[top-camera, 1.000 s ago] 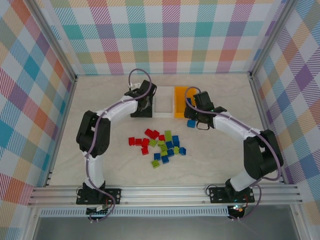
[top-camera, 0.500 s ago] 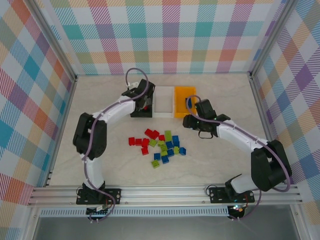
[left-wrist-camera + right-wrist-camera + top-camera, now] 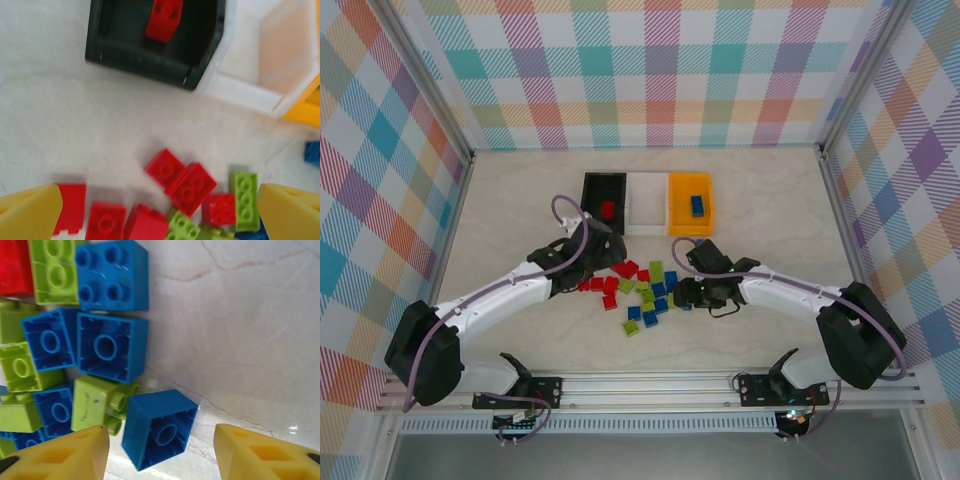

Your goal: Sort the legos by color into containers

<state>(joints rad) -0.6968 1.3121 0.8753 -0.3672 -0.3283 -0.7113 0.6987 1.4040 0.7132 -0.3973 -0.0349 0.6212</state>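
The legos lie in a loose pile point(image 3: 642, 290) of red, lime green and blue bricks at mid table. Behind it stand the black bin point(image 3: 589, 200) holding a red brick point(image 3: 608, 209), the white bin point(image 3: 647, 200), and the orange-yellow bin point(image 3: 677, 205) holding a blue brick point(image 3: 697, 206). My left gripper point(image 3: 592, 272) point(image 3: 160, 220) hovers open over the pile's red bricks point(image 3: 181, 180). My right gripper point(image 3: 692, 292) point(image 3: 162, 455) is open at the pile's right edge, with an overturned blue brick point(image 3: 159, 427) between its fingers, untouched.
In the left wrist view the black bin point(image 3: 150, 60) and its red brick point(image 3: 164, 19) lie ahead, the white bin point(image 3: 250, 92) to their right. Metal frame rails and plaid walls enclose the table. Bare tabletop point(image 3: 770, 230) lies right of the pile.
Both arms pulled back from the bins to the pile. A red brick now lies in the black bin and a blue brick in the orange-yellow bin.
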